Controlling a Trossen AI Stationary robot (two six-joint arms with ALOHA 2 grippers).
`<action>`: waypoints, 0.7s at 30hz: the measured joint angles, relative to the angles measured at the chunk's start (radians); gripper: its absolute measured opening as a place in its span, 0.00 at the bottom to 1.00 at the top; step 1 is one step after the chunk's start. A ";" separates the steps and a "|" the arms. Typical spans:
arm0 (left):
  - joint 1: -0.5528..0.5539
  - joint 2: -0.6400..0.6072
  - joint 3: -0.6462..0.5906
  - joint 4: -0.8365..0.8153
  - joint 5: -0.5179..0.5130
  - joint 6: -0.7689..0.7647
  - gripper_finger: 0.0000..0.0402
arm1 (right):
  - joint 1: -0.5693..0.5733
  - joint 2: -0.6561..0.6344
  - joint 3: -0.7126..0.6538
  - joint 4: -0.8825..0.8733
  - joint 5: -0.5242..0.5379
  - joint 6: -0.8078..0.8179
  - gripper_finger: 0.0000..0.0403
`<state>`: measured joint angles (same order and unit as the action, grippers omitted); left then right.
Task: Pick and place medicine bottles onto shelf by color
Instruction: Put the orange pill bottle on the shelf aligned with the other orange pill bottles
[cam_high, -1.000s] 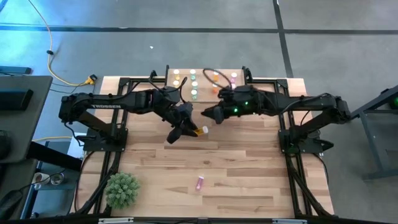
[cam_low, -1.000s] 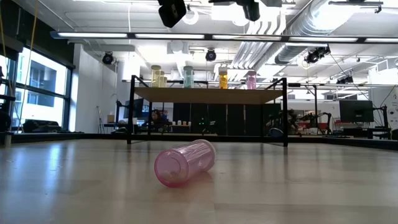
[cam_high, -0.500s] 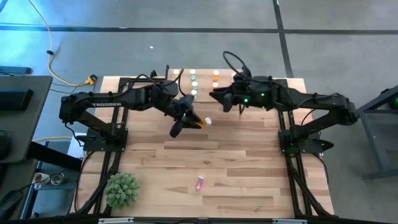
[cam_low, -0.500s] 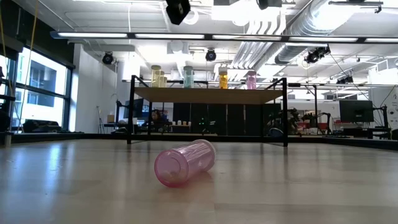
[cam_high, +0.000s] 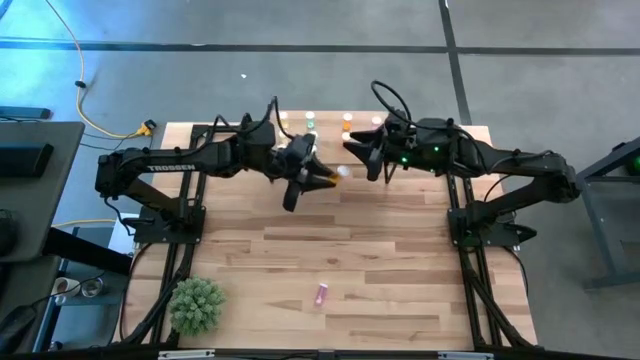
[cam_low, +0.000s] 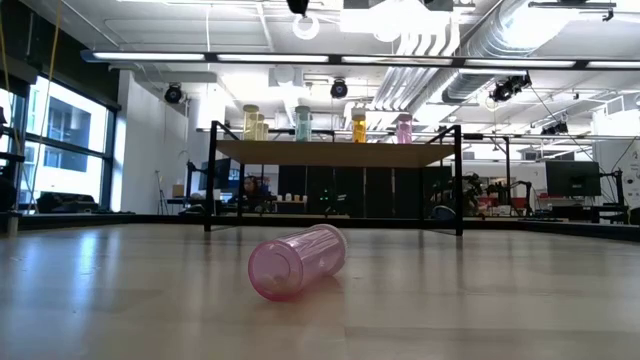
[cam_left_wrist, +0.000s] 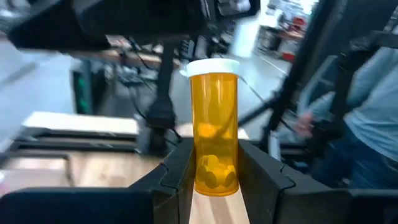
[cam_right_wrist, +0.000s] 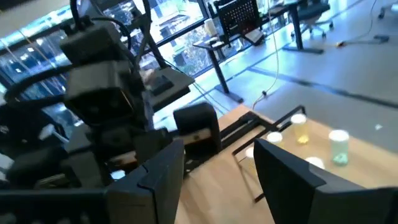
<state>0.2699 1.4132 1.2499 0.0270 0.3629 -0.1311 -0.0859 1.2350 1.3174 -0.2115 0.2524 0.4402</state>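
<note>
Left gripper (cam_left_wrist: 214, 177) clamped on orange bottle (cam_left_wrist: 214, 124) near shelf (cam_low: 335, 152) — could topple standing bottles; right gripper (cam_right_wrist: 214, 165) agape, empty.

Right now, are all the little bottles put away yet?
Not yet. Several bottles already stand on the shelf. The left gripper holds an orange bottle up near the shelf. The right gripper is open and empty. A pink bottle lies on the table.

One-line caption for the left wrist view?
Left gripper clamps an orange medicine bottle with white cap, held upright.
</note>
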 joint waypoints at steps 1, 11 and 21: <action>0.000 0.000 0.000 0.013 -0.021 0.005 0.24 | -0.005 0.000 0.000 0.001 -0.001 -0.021 0.46; -0.005 0.000 0.000 0.092 -0.287 0.022 0.24 | -0.104 0.000 0.000 0.053 -0.048 -0.157 0.46; -0.068 0.000 0.000 0.104 -0.557 0.101 0.24 | -0.171 -0.002 0.000 0.056 -0.326 -0.360 0.46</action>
<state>0.2024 1.4136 1.2499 0.1314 -0.1942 -0.0301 -0.2570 1.2327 1.3174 -0.1555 -0.0740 0.0804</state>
